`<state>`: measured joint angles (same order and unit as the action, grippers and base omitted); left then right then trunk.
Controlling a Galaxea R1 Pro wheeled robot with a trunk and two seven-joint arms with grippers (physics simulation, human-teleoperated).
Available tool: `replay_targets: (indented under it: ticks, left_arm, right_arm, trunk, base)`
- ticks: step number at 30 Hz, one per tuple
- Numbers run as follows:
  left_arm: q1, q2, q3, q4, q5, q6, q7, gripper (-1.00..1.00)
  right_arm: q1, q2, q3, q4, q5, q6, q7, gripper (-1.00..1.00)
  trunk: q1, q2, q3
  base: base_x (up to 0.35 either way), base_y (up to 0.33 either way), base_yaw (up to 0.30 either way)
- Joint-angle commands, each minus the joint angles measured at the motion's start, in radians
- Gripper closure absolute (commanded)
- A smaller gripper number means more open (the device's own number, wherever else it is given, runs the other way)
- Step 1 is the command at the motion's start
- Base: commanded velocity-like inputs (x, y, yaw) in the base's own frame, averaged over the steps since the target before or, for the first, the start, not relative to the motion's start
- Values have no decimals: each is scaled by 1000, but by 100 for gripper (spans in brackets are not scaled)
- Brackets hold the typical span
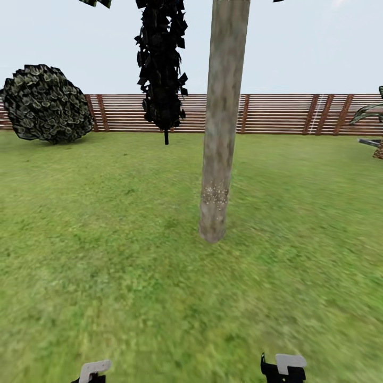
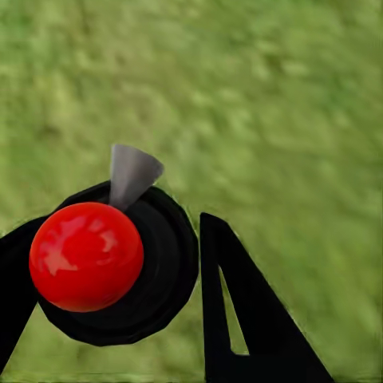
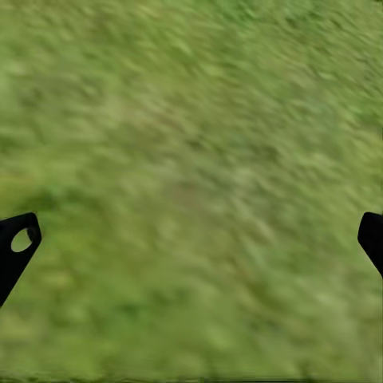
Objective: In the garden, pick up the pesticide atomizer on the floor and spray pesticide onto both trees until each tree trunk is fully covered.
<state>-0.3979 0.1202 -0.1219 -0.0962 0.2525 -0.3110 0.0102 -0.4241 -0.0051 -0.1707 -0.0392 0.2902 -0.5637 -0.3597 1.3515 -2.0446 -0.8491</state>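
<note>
One trunk (image 1: 219,122) stands ahead of both arms, well apart from them, pale grey-tan, with a band of white specks low down near its base. Judging by that band, spraying of this tree has started but the trunk is far from covered; most of the column looks bare.

Left gripper (image 2: 171,271): jaws clenched on the pesticide atomizer (image 2: 104,263), a black body with a red ball top and a grey cone nozzle sticking out past the jaws over the lawn (image 2: 279,96). Right gripper (image 3: 191,239): jaws released, wide apart, nothing but grass between them.

Next move, as I read it: close in on the tree, lift the left arm and aim the nozzle at the trunk; now it points at grass.

No brands, labels or writing readable anywhere. Slat fence (image 1: 276,113), a round bush (image 1: 48,103) and a dark conifer (image 1: 161,69) stand far beyond the jaws.
</note>
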Motion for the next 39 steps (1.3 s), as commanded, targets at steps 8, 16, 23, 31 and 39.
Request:
replay_targets:
  ticks: [8, 16, 23, 31, 39]
  left_arm:
    - [-1, 0, -8, 1, 11, -7, 8, 100]
    - [-1, 1, -5, 1, 11, -8, 12, 100]
    - [-1, 1, -2, 1, 13, -8, 13, 100]
    - [-1, 2, -2, 1, 12, -7, 14, 100]
    - [-1, 1, -2, 1, 12, -7, 14, 100]
  right_arm:
    - [0, 4, -7, 1, 10, -2, -4, -100]
    - [-1, 4, -7, 1, 10, -3, -4, -100]
    - [0, 4, -7, 1, 10, -3, -4, -100]
    - [0, 4, -7, 1, 10, -3, -4, -100]
    - [0, 4, -8, 1, 10, -3, -4, -100]
  trunk:
    - [-1, 0, -1]
    - [-1, 0, -1]
    - [-1, 0, -1]
    - [-1, 0, -3]
    - [-1, 0, -6]
  base:
    - [-244, -224, 281]
    - [-267, -190, 282]
    - [-332, -16, 282]
    - [-245, 0, 282]
    - [-12, 0, 282]
